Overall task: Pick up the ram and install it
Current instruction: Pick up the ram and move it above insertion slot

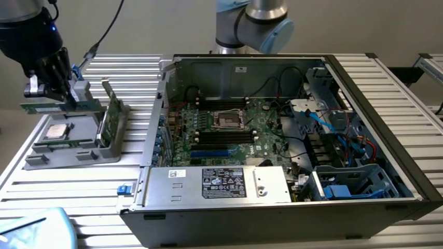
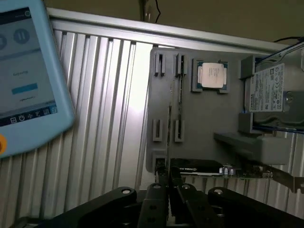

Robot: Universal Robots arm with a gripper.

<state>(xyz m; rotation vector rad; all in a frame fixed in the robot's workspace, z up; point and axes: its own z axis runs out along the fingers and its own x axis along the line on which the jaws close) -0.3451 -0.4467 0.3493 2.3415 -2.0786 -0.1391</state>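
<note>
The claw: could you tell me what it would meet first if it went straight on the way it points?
Most likely the grey tray beneath: the claw, shut on the ram, points down at its slots, so the ram would touch first. The gap is hard to judge.

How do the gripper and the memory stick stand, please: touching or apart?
Touching: in the exterior view the gripper is clamped on the green memory stick, above the grey tray.

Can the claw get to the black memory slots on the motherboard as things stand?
Probably yes. The computer case lies open upward and nothing covers the black slots; the cables lie aside. The claw, gripping the ram, is at the exterior view's left, above the grey tray.
</note>
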